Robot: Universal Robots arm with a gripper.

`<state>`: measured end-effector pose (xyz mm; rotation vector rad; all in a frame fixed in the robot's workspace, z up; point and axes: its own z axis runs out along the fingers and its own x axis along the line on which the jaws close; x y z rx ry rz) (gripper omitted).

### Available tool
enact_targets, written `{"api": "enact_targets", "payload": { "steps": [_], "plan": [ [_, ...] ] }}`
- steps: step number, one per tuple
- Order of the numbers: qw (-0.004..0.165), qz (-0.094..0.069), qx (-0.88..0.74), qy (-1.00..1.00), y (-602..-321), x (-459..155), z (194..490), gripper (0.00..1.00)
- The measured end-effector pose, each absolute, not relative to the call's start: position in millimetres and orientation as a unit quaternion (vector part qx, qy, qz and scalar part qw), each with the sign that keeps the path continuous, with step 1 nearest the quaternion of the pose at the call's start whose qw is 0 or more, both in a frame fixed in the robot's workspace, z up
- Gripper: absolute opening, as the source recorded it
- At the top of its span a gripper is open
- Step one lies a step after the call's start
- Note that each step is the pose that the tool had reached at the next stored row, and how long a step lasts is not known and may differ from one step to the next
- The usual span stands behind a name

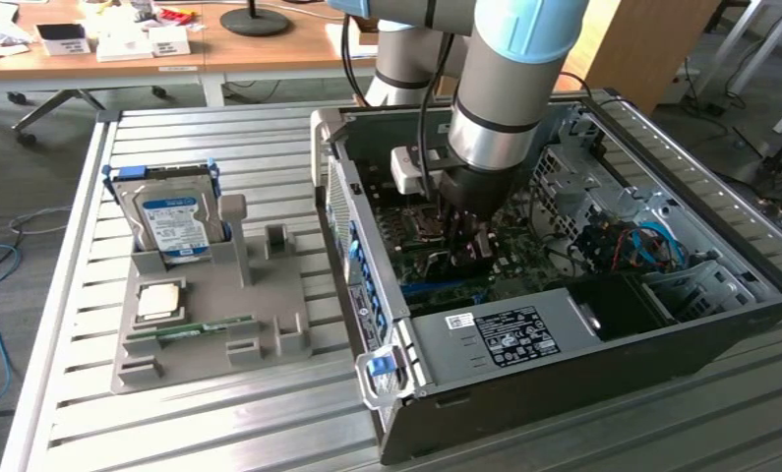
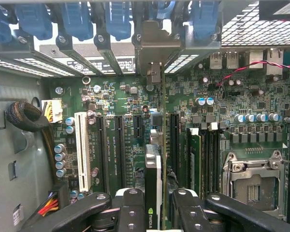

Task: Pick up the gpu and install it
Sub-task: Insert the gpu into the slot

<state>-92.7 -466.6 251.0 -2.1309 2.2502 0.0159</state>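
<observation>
My gripper (image 1: 471, 239) reaches down inside the open computer case (image 1: 705, 324), over the green motherboard (image 1: 528, 258). In the wrist view my gripper (image 2: 157, 205) is shut on the gpu (image 2: 153, 176), with a black finger (image 2: 129, 209) on each side. The card stands on edge: a thin green board with a black cooler on one face. Its silver bracket (image 2: 157, 48) sits at the case's rear slot openings. The card runs along the black expansion slots (image 2: 120, 150) of the motherboard (image 2: 111, 96); I cannot tell whether it is seated.
A grey parts holder (image 1: 279, 295) beside the case carries a hard drive (image 1: 174, 218), a CPU (image 1: 161, 300) and a RAM stick (image 1: 197, 328). Inside the case are the power supply (image 1: 509, 336), a white slot (image 2: 81, 150), the CPU socket (image 2: 253, 186), blue slot latches (image 2: 77, 21) and cables (image 2: 26, 118).
</observation>
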Motion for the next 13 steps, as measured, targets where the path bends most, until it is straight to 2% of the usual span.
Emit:
{"api": "enact_targets", "payload": {
  "steps": [13],
  "plan": [
    [0.021, 0.005, -0.687, 0.726, -467.6, -92.8, 250.3, 0.27]
  ]
}}
